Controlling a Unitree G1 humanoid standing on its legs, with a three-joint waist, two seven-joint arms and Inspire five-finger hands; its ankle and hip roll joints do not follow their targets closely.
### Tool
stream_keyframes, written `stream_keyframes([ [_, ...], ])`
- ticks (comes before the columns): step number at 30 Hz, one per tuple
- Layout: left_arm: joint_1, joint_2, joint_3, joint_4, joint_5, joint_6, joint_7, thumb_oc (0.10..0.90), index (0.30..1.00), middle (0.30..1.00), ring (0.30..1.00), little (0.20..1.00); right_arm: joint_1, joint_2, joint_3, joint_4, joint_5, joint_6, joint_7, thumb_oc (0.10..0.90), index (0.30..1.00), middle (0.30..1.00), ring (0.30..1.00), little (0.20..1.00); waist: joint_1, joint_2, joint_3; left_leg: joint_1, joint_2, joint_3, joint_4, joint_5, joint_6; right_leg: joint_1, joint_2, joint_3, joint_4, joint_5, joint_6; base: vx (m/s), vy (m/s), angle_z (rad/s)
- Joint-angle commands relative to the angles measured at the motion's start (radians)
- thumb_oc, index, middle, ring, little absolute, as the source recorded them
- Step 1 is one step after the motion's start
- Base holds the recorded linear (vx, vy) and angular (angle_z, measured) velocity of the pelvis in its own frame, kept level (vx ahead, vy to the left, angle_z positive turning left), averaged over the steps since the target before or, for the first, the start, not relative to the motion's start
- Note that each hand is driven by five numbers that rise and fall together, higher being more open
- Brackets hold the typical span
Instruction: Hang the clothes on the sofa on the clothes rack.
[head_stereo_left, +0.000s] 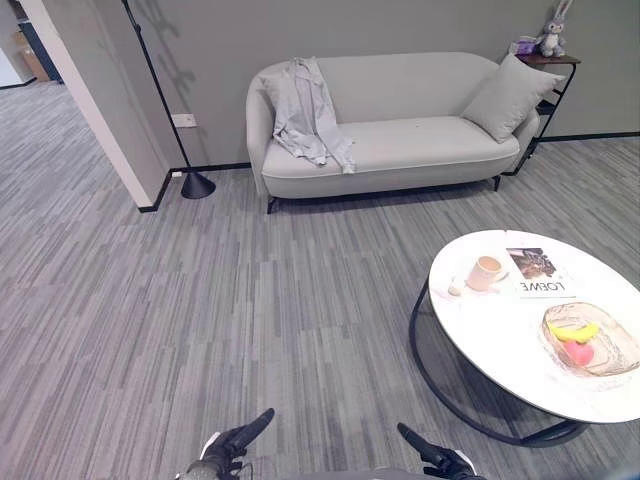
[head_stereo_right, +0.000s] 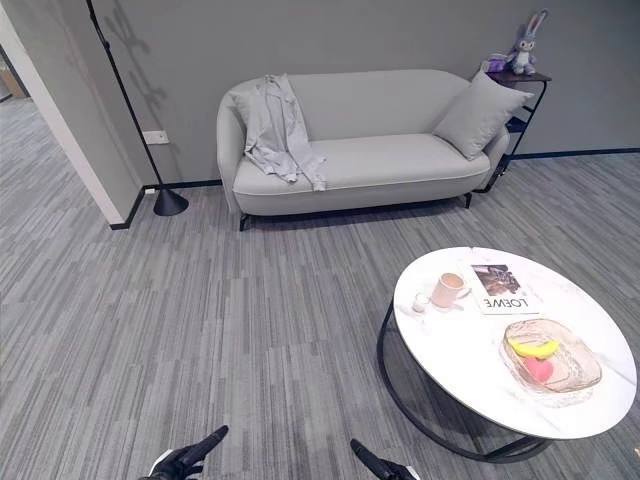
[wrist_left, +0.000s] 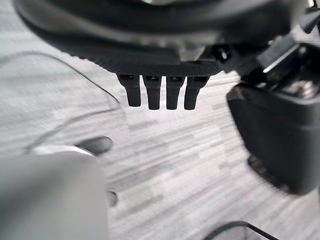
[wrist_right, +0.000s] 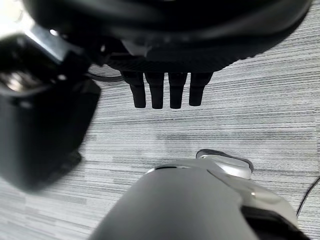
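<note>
A light grey garment (head_stereo_left: 308, 122) lies draped over the left backrest and seat of a pale grey sofa (head_stereo_left: 420, 150) at the far wall. A black pole with a round base (head_stereo_left: 196, 184) stands on the carpet left of the sofa. My left hand (head_stereo_left: 232, 444) shows at the bottom edge of the eye views, fingers straight and holding nothing. My right hand (head_stereo_left: 440, 460) shows beside it, also open and empty. In the wrist views the fingers (wrist_left: 160, 91) of the left hand and the fingers (wrist_right: 165, 89) of the right hand hang straight over grey carpet.
A round white coffee table (head_stereo_left: 500, 350) on a black ring frame stands at the right, carrying a mug (head_stereo_left: 486, 271), a magazine (head_stereo_left: 540, 272) and a glass bowl of fruit (head_stereo_left: 590, 340). A cushion (head_stereo_left: 510, 96) leans on the sofa's right end. A side shelf with a plush rabbit (head_stereo_left: 552, 30) stands behind.
</note>
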Motion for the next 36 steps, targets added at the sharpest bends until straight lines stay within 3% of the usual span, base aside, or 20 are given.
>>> stream_keyframes([
  [1, -0.054, 0.003, 0.016, -0.002, -0.006, -0.045, 0.005, 0.800, 0.900, 0.900, 0.900, 0.900, -0.077, -0.029, 0.018, -0.017, 0.043, -0.042, -0.020, 0.800, 0.900, 0.900, 0.900, 0.900, -0.011, -0.031, 0.035, 0.075, 0.013, 0.042, -0.056, -0.043, -0.038, 0.226, -0.053, -0.023, -0.364, 0.170, 0.137, 0.00, 0.000, 0.00],
  [15, -0.055, -0.001, 0.038, 0.023, -0.030, -0.035, 0.018, 0.800, 0.900, 0.900, 0.900, 0.900, -0.082, -0.035, 0.032, -0.054, 0.039, -0.041, -0.020, 0.800, 0.900, 0.900, 0.900, 0.900, -0.003, -0.039, 0.054, 0.082, 0.022, 0.055, -0.050, -0.039, -0.041, 0.222, -0.040, -0.021, -0.364, 0.167, 0.129, 0.03, -0.041, -0.01],
  [18, -0.074, 0.000, 0.041, 0.009, -0.071, -0.037, 0.023, 0.800, 0.900, 0.900, 0.900, 0.900, -0.101, -0.045, 0.040, -0.080, 0.034, -0.040, -0.027, 0.800, 0.900, 0.900, 0.900, 0.900, 0.003, -0.058, 0.102, -0.040, 0.030, 0.038, 0.162, -0.072, -0.057, 0.211, -0.047, -0.022, -0.345, 0.152, 0.108, -0.04, -0.103, -0.04],
  [20, -0.076, 0.000, 0.042, -0.012, -0.092, -0.036, 0.024, 0.800, 0.900, 0.900, 0.900, 0.900, -0.099, -0.060, 0.040, -0.121, 0.029, -0.038, -0.030, 0.800, 0.900, 0.900, 0.900, 0.900, 0.013, -0.068, 0.134, -0.137, 0.035, 0.019, 0.339, -0.034, -0.074, 0.221, -0.047, -0.023, -0.336, 0.140, 0.084, 0.04, -0.134, -0.08],
  [21, -0.081, -0.004, 0.040, -0.021, -0.107, -0.031, 0.024, 0.800, 0.900, 0.900, 0.900, 0.900, -0.100, -0.073, 0.043, -0.153, 0.026, -0.038, -0.034, 0.800, 0.900, 0.900, 0.900, 0.900, 0.023, -0.073, 0.164, -0.230, 0.032, -0.023, 0.507, 0.035, -0.084, 0.231, -0.040, -0.023, -0.328, 0.126, 0.064, 0.06, -0.112, 0.14],
  [24, -0.077, -0.009, 0.043, -0.014, -0.120, -0.033, 0.035, 0.800, 0.900, 0.900, 0.900, 0.900, -0.104, -0.081, 0.047, -0.157, 0.026, -0.035, -0.039, 0.800, 0.900, 0.900, 0.900, 0.900, 0.029, -0.079, 0.180, -0.313, 0.024, -0.043, 0.594, 0.056, -0.082, 0.248, -0.035, -0.022, -0.332, 0.111, 0.055, 0.15, -0.063, 0.29],
  [27, -0.060, -0.016, 0.055, -0.027, -0.148, -0.032, 0.034, 0.800, 0.900, 0.900, 0.900, 0.900, -0.102, -0.086, 0.058, -0.164, 0.014, -0.031, -0.037, 0.800, 0.900, 0.900, 0.900, 0.900, 0.048, -0.085, 0.167, -0.341, 0.042, -0.027, 0.393, 0.024, -0.065, 0.272, -0.042, -0.028, -0.352, 0.083, 0.073, 0.37, 0.057, 0.02],
  [28, -0.056, -0.016, 0.051, -0.033, -0.150, -0.032, 0.033, 0.800, 0.900, 0.900, 0.900, 0.900, -0.118, -0.087, 0.072, -0.147, 0.003, -0.032, -0.042, 0.800, 0.900, 0.900, 0.900, 0.900, 0.066, -0.082, 0.165, -0.373, 0.075, -0.036, 0.218, 0.086, -0.080, 0.296, -0.042, -0.035, -0.362, 0.064, 0.082, 0.37, 0.085, -0.08],
  [29, -0.056, -0.016, 0.051, -0.033, -0.150, -0.032, 0.033, 0.800, 0.900, 0.900, 0.900, 0.900, -0.118, -0.086, 0.072, -0.146, 0.003, -0.032, -0.042, 0.800, 0.900, 0.900, 0.900, 0.900, 0.067, -0.084, 0.167, -0.366, 0.073, -0.034, 0.211, 0.090, -0.080, 0.299, -0.044, -0.035, -0.362, 0.063, 0.083, 0.40, 0.094, -0.06],
  [31, -0.058, -0.007, 0.053, -0.033, -0.148, -0.039, 0.039, 0.800, 0.900, 0.900, 0.900, 0.900, -0.144, -0.082, 0.087, -0.118, 0.001, -0.035, -0.041, 0.800, 0.900, 0.900, 0.900, 0.900, 0.093, -0.086, 0.164, -0.401, 0.106, -0.050, 0.042, 0.139, -0.103, 0.329, -0.043, -0.027, -0.364, 0.033, 0.097, 0.59, 0.174, -0.16],
  [32, -0.044, -0.004, 0.074, -0.023, -0.151, -0.041, 0.035, 0.800, 0.900, 0.900, 0.900, 0.900, -0.147, -0.085, 0.093, -0.116, -0.012, -0.039, -0.024, 0.800, 0.900, 0.900, 0.900, 0.900, 0.112, -0.078, 0.135, -0.393, 0.126, -0.038, -0.031, 0.163, -0.114, 0.375, -0.049, -0.007, -0.364, 0.008, 0.126, 0.78, 0.278, -0.52],
  [34, -0.036, -0.001, 0.083, -0.014, -0.152, -0.045, 0.034, 0.800, 0.900, 0.900, 0.900, 0.900, -0.135, -0.078, 0.085, -0.114, -0.016, -0.038, -0.016, 0.800, 0.900, 0.900, 0.900, 0.900, 0.120, -0.078, 0.118, -0.376, 0.109, -0.026, -0.006, 0.206, -0.118, 0.393, -0.085, 0.007, -0.359, 0.021, 0.140, 0.68, 0.302, -0.75],
  [36, -0.030, 0.007, 0.094, 0.004, -0.135, -0.045, 0.029, 0.800, 0.900, 0.900, 0.900, 0.900, -0.125, -0.070, 0.068, -0.107, -0.012, -0.037, -0.005, 0.800, 0.900, 0.900, 0.900, 0.900, 0.123, -0.096, 0.098, -0.346, 0.073, 0.002, 0.017, 0.187, -0.094, 0.385, -0.149, 0.017, -0.287, 0.078, 0.177, 0.67, 0.317, -0.66],
])
